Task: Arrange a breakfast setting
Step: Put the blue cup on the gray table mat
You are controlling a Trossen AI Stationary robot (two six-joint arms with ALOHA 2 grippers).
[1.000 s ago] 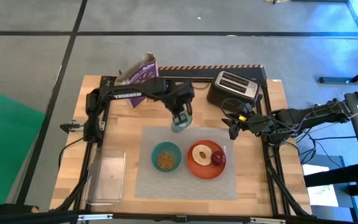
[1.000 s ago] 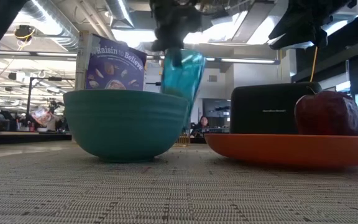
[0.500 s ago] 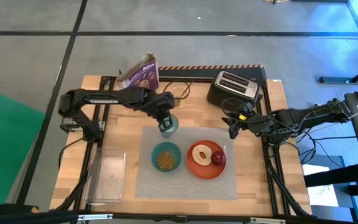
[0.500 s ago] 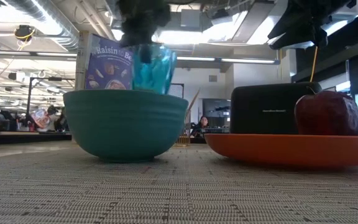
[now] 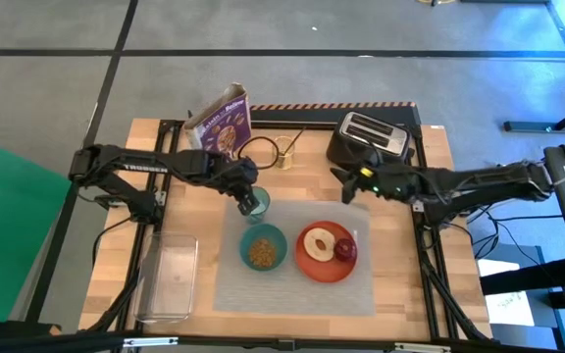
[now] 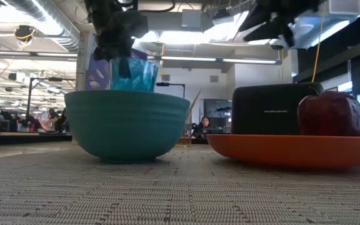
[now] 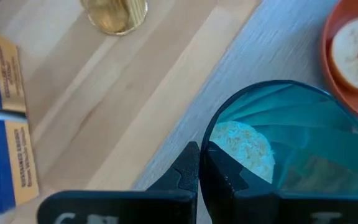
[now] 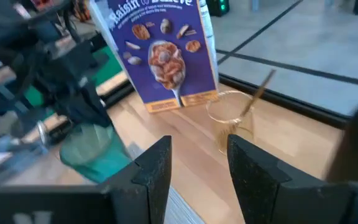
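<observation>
Where gripped, faceted translucent cup (image 7: 284,143).

placemat (image 5: 292,284): 1 | bowl (image 5: 262,246): 1 | plate (image 5: 324,265): 1 | teal cup (image 5: 254,203): 1 | bagel (image 5: 317,242): 1 | fruit (image 5: 345,249): 1 | toaster (image 5: 369,138): 1 | tray (image 5: 170,277): 1 | cereal box (image 5: 222,120): 1

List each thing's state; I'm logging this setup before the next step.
Teal cup: upright, gripped at its rim by the left pincer, behind the bowl.
Bowl: on the placemat, holding cereal.
Plate: holds bagel and fruit.
Toaster: slots empty.
Tray: empty.
Right pincer: open, empty.
</observation>
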